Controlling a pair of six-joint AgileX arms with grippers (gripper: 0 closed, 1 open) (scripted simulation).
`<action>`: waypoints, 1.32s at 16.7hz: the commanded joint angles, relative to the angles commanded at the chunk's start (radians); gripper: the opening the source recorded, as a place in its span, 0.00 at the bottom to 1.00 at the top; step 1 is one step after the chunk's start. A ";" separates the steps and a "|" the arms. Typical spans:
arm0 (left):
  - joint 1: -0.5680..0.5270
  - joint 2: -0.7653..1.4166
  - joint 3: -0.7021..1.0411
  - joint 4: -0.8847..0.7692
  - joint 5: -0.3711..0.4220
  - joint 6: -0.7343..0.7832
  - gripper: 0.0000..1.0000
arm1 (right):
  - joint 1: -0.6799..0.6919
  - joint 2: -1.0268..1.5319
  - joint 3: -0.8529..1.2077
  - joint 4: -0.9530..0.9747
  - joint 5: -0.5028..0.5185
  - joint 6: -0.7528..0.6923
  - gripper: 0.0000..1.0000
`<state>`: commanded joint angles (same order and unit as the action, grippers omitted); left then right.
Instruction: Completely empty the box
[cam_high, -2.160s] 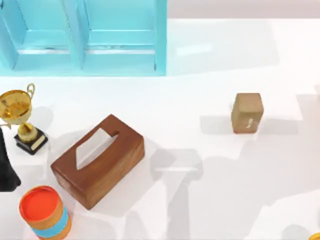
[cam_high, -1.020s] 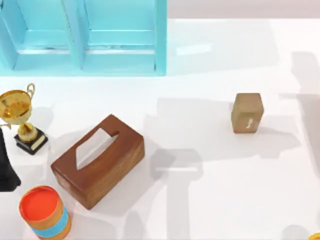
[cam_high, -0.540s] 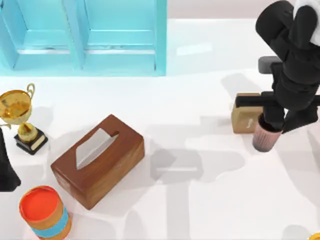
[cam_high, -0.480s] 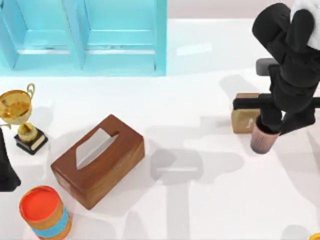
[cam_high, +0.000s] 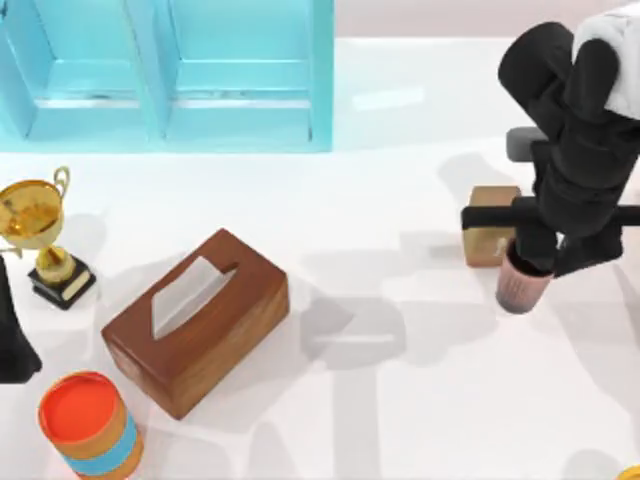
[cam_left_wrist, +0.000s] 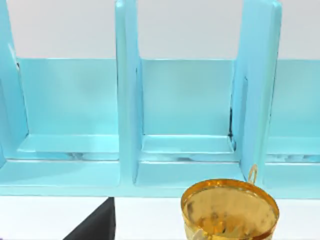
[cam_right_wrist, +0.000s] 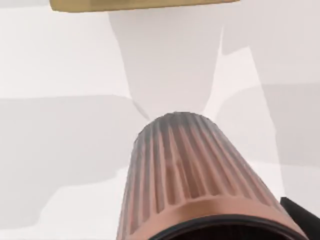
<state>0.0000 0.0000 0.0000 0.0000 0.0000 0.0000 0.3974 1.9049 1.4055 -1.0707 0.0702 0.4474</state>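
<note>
- While the left arm (cam_high: 12, 335) is sitting parked at the counter's (cam_high: 380, 400) left edge, beside the gold trophy cup on its black base (cam_high: 40, 230) and the orange-and-blue banded drum (cam_high: 88, 425), it is taking no part; whether its pincer is apart or together, I cannot tell.
- The brown wooden tissue box (cam_high: 195, 320) is lying left of centre, in front of the light blue open compartment box, which I am taking for the task's box, with a pale tissue (cam_high: 185, 295) showing in its slot.
- The small tan wooden block (cam_high: 488, 225) is standing on the right side, just beside the load.
- The right pincer (cam_high: 535, 260) is gripping the rim of a ribbed copper-coloured cup (cam_high: 520, 285), its jaws clamped on it from above; whether the cup is touching the counter, I cannot tell.
- To do this well, the arm should be lowering the cup upright and level, staying clear of the block so as not to nudge it, and releasing only once the base is resting flat.
</note>
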 joint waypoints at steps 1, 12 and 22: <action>0.000 0.000 0.000 0.000 0.000 0.000 1.00 | 0.002 0.008 -0.018 0.027 0.001 0.001 0.00; 0.000 0.000 0.000 0.000 0.000 0.000 1.00 | 0.007 0.031 -0.073 0.109 0.003 0.004 0.23; 0.000 0.000 0.000 0.000 0.000 0.000 1.00 | 0.007 0.031 -0.073 0.109 0.003 0.004 0.98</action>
<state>0.0000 0.0000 0.0000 0.0000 0.0000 0.0000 0.4041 1.9362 1.3328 -0.9622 0.0731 0.4518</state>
